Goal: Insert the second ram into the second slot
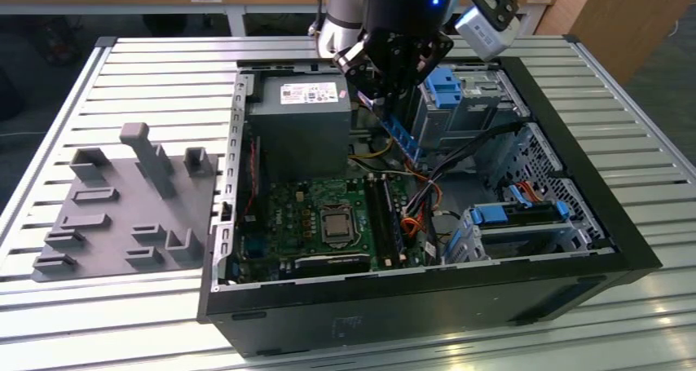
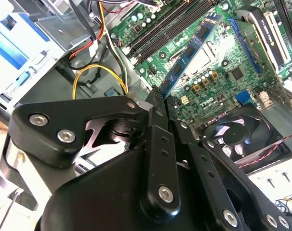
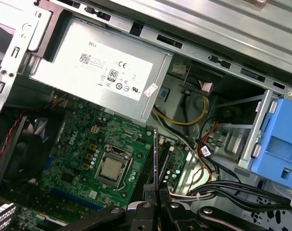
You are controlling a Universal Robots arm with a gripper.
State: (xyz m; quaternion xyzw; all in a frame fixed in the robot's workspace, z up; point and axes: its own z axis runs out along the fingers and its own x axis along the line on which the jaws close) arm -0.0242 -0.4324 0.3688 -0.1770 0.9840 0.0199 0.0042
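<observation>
While the pincer (image 2: 159, 103) pinched the second ram (image 2: 190, 52) by one end above the memory slots (image 2: 165, 30) (not yet seated), good practice looked like keeping its edge parallel to the slot, descending squarely.

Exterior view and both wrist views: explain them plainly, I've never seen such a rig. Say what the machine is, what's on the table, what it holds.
The exterior view looks on from off the machine: a robot arm reaches into an open computer case lying on a slatted table, a grey fixture beside it. Both wrist views come from cameras riding on the arm, looking into the case. The end effector, the arm's pincer, is shut on the second ram, a thin blue memory stick, held over the green motherboard.
</observation>
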